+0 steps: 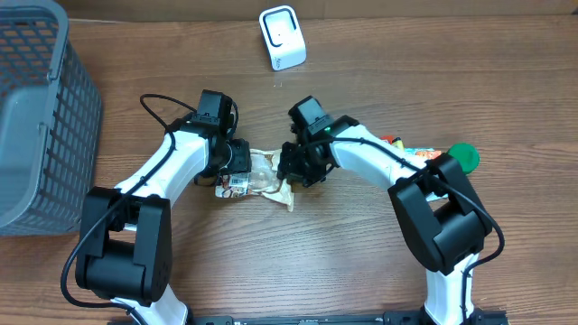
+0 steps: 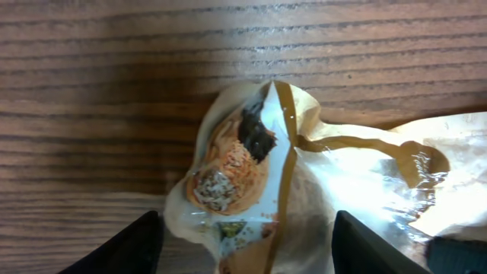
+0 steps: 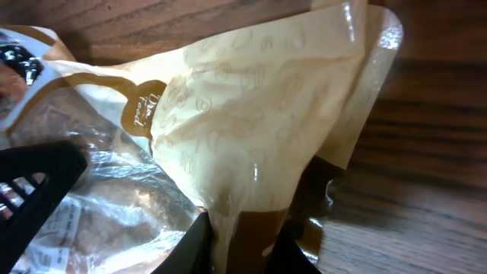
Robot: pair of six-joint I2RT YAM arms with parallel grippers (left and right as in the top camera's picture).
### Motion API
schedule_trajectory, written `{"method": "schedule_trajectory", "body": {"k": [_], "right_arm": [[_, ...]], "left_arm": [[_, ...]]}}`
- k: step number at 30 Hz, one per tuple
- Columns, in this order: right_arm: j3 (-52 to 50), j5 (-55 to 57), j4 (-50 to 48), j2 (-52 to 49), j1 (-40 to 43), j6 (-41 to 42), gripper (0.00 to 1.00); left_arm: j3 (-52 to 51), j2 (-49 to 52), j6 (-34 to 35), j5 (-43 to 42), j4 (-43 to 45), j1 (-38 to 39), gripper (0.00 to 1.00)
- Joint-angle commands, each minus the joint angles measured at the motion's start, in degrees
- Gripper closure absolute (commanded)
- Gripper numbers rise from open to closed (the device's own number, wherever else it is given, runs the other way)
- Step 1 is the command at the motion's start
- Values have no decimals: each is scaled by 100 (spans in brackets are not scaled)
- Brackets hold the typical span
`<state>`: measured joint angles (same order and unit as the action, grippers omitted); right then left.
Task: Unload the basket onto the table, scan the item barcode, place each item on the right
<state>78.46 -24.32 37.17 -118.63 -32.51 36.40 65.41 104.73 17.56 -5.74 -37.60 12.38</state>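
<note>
Snack bag [image 1: 262, 181] lies pinched in right end effector [image 3: 242, 245].

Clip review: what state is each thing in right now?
snack bag: lying crumpled on the table, one end pinched.
left gripper: open, fingers straddling the snack bag.
right gripper: shut on the snack bag's edge.
scanner: upright, apart from the bag.
basket: upright.

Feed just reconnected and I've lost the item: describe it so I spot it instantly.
At the centre of the wooden table, look between the left gripper and right gripper. The tan-and-clear food bag lies there. Unlike the white device at the back or the green-capped item at right, it carries a white label.
</note>
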Motion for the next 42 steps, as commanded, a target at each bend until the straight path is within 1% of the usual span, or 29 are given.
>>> {"method": "schedule_trajectory", "body": {"k": [1, 3, 5, 6, 7, 8, 10, 18, 24, 27, 29, 33, 36, 39, 42], "right_arm": [[-83, -278, 13, -96, 42, -87, 82], [-83, -278, 7, -96, 39, -87, 82], [-83, -280, -52, -96, 39, -87, 82], [-83, -278, -79, -96, 39, -87, 86], [-83, -278, -116, -96, 42, -85, 93], [-83, -280, -166, -96, 42, -85, 96], [-83, -278, -251, -96, 39, -87, 96], [-83, -278, -308, -96, 39, -87, 96], [-81, -278, -481, -96, 81, -114, 96], [-61, -275, -658, -33, 131, -457, 96], [-7, -181, -721, 83, 146, -721, 96], [50, 901, -708, 551, 146, -1093, 96], [50, 1716, -706, 925, 125, -1615, 96], [50, 2356, -699, 1220, 125, -1915, 96], [50, 2487, -629, 1375, 179, -1910, 96]], "left_arm": [[46, 92, -46, 17, 13, 7, 34], [46, 92, -46, 13, 13, 7, 29], [48, 92, -46, -24, 22, 7, 18], [50, 92, -46, -24, 37, 7, 15], [57, 90, -46, -22, 55, 7, 11], [81, 90, -46, -22, 63, 4, 9], [153, 90, -46, -22, 107, -11, 7], [892, 46, -46, -24, -146, -133, 4], [1539, 46, -44, -24, -763, -151, 2], [1943, 37, -44, -24, -1102, -232, 0], [2210, 35, -44, -17, -1294, -313, 0], [2695, 35, -44, -7, -1502, -601, 0], [2920, 35, -48, 118, -1486, -863, 0], [2999, 35, -166, 758, -1464, -1150, 0], [2997, 37, -516, 1259, -1563, -1427, 0]]}}
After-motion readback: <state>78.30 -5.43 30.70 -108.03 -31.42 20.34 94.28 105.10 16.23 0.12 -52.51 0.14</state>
